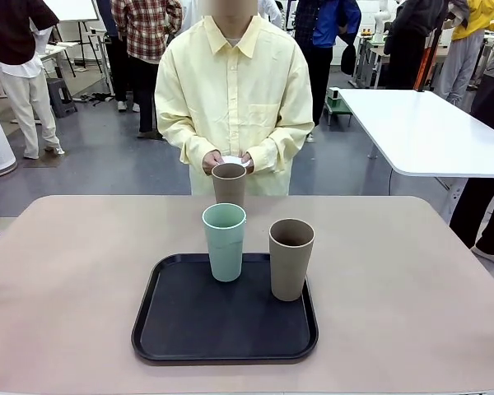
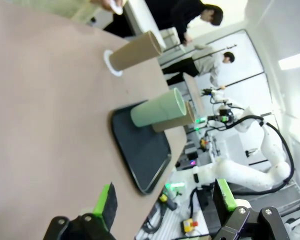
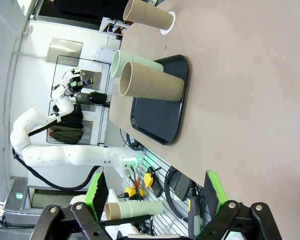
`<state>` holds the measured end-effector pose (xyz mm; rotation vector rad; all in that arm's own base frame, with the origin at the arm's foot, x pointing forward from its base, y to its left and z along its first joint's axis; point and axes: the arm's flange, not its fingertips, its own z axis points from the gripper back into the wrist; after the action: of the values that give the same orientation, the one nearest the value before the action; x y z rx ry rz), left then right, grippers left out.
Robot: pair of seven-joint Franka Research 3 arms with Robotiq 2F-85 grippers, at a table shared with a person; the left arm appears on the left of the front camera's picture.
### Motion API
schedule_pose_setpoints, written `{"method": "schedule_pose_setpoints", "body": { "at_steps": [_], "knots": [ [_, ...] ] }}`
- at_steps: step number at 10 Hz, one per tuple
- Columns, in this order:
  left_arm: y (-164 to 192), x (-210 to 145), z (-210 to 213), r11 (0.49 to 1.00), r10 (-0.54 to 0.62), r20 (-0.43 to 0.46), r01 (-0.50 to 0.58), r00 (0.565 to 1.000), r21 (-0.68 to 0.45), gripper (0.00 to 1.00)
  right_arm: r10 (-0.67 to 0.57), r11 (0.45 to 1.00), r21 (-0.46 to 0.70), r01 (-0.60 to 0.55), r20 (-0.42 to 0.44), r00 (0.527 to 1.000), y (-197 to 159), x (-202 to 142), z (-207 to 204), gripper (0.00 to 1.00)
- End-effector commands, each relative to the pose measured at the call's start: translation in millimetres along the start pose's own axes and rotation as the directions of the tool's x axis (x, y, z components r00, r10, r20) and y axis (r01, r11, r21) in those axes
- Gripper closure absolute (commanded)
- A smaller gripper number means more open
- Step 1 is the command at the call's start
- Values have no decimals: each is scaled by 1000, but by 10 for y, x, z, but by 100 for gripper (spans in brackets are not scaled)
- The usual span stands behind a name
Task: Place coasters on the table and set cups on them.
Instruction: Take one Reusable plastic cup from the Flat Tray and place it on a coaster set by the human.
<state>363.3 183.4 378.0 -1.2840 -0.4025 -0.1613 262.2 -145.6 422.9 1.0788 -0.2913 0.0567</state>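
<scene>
Table [image 1: 66,271], three cups [image 1: 224,241] — two on tray [image 1: 222,329], one on coaster [image 3: 166,32] — left gripper [image 2: 165,192], right gripper [image 3: 155,180] spread

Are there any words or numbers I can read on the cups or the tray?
None: no word or number can be read.
The mint green cup, the brown cup on the tray, the far brown cup, the black tray and the white coaster are plain.
Background gear in the wrist views: too small and blurred.
</scene>
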Motion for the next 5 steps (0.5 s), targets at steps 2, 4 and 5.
{"method": "schedule_pose_setpoints", "body": {
  "at_steps": [2,4,5],
  "knots": [
    [-6,4,11,1000,-2,8,2,1000,-7,0,10,1000,18,-11,10,1000,-6,16,-2,0],
    [-6,4,11,1000,-2,8,2,1000,-7,0,10,1000,18,-11,10,1000,-6,16,-2,0],
    [-6,4,11,1000,-2,8,2,1000,-7,0,10,1000,18,-11,10,1000,-6,16,-2,0]
  ]
}}
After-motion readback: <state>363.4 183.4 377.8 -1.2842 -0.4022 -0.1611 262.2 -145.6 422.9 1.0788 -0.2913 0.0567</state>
